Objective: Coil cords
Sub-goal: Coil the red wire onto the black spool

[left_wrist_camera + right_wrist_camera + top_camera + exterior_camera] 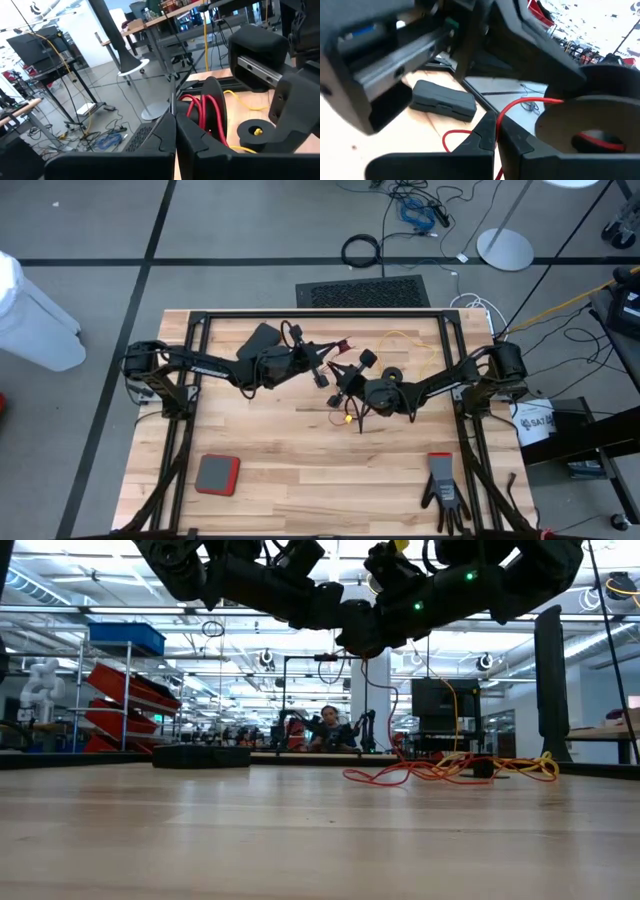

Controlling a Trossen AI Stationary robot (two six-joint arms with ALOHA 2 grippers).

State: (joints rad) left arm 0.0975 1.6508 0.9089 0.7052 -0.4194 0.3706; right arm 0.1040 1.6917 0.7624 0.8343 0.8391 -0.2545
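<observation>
The red cord (400, 774) lies in loose loops on the table with the yellow cord (520, 766), and one strand rises to the grippers. Its black reel (212, 107), with red turns wound on it, is right beside both grippers and also shows in the right wrist view (600, 125). A second black reel (255, 131) with yellow at its hub lies flat on the table. My left gripper (322, 372) and right gripper (346, 383) are shut, close together above the table's middle. My left gripper carries the red reel. My left gripper pinches one thin flange of that reel between its two shut fingertips. The flange runs straight on from the tips and looks dark here, seen edge-on. My right gripper pinches the red cord (506, 109) between its two shut fingertips. From there the cord arcs over to the reel close by, clear of the table.
A flat dark box (262, 338) lies at the far left of the middle. A red pad (217, 474) lies near the front left and a black glove (441, 492) near the front right. The black frame rails (320, 313) run along the table's edges.
</observation>
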